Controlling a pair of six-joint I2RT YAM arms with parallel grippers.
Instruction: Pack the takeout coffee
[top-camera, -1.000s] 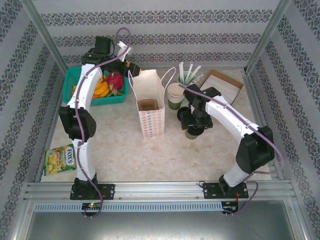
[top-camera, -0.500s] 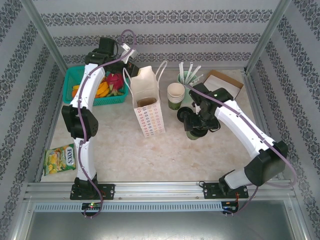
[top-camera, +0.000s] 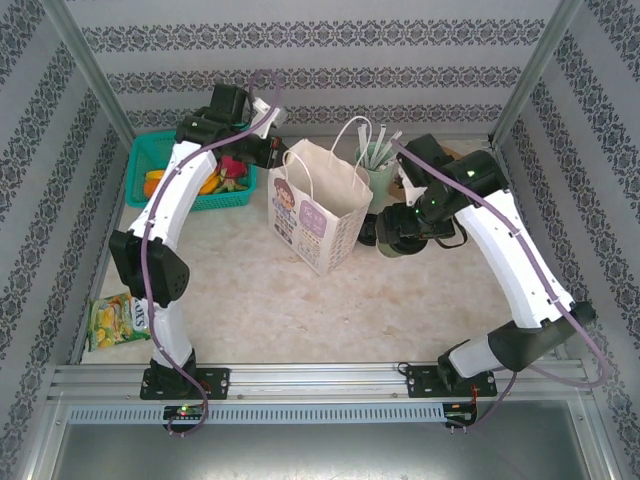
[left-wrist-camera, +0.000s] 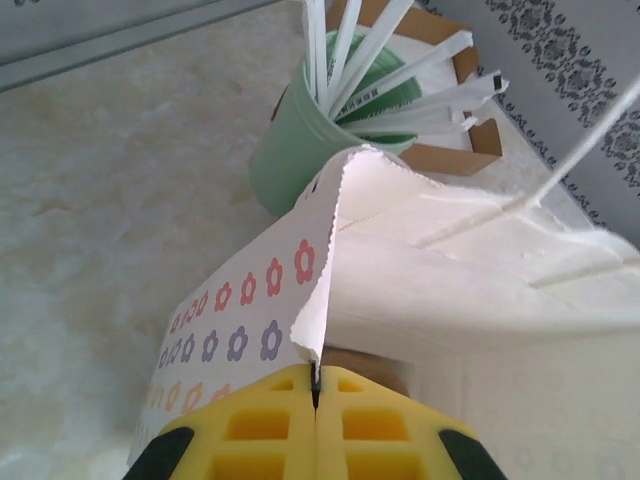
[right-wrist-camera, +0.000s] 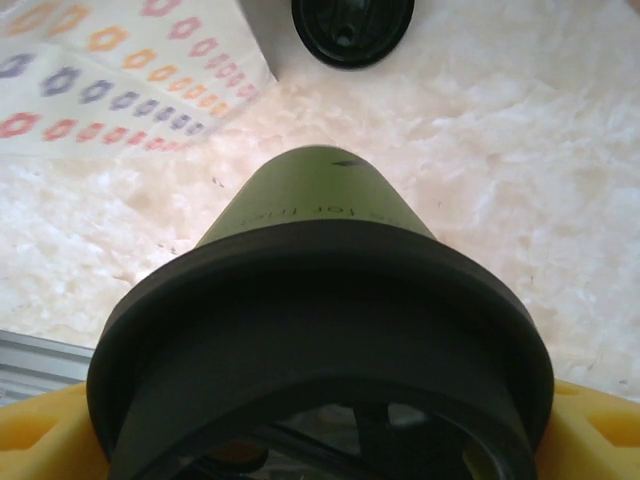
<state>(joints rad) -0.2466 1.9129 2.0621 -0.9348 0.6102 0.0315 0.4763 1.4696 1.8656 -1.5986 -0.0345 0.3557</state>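
Top view: the left gripper (top-camera: 272, 152) pinches the rim of the white flower-printed paper bag (top-camera: 318, 215) and tilts its mouth toward the right arm, probably to receive the cup. The right gripper (top-camera: 400, 236) grasps the small dark green paper cup with black lid (top-camera: 390, 244) just beside the bag. A pale green tumbler of straws (top-camera: 378, 165) stands close behind.

Left wrist view: the jaws are clenched on the paper edge.

Right wrist view: a round black object (right-wrist-camera: 350, 25) lies ahead of the cup, near the bag.

far left: teal basket (top-camera: 137, 172) holding yellow, orange and pink fruit (top-camera: 160, 183) | near left: green-yellow snack packet (top-camera: 118, 318) flat on pale marbled counter (top-camera: 300, 310) | far right: pale green tumbler (left-wrist-camera: 290, 160) upright; wrapped straws (left-wrist-camera: 400, 70) standing in it; brown cardboard tray (left-wrist-camera: 450, 155) just behind | walls: patterned striped wallpaper (top-camera: 320, 80)
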